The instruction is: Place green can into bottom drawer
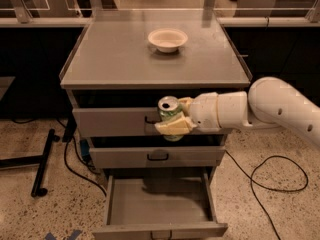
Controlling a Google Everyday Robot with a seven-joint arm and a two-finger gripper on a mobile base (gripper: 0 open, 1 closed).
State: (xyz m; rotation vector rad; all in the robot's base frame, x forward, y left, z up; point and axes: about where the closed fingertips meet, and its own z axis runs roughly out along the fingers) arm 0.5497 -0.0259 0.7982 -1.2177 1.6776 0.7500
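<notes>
While midair, end effector (173, 123) apparently clasping can (169, 110)

A green can (170, 116) with pale markings and a silver top sits clasped in the cream-yellow gripper (177, 117) of a white arm (260, 108), in front of the grey cabinet's upper drawers. The bottom drawer (159, 229) is matching grey with a dark handle. A white bowl (167, 38) rests on the grey top (120, 54), above a speckled beige floor (280, 211).
</notes>
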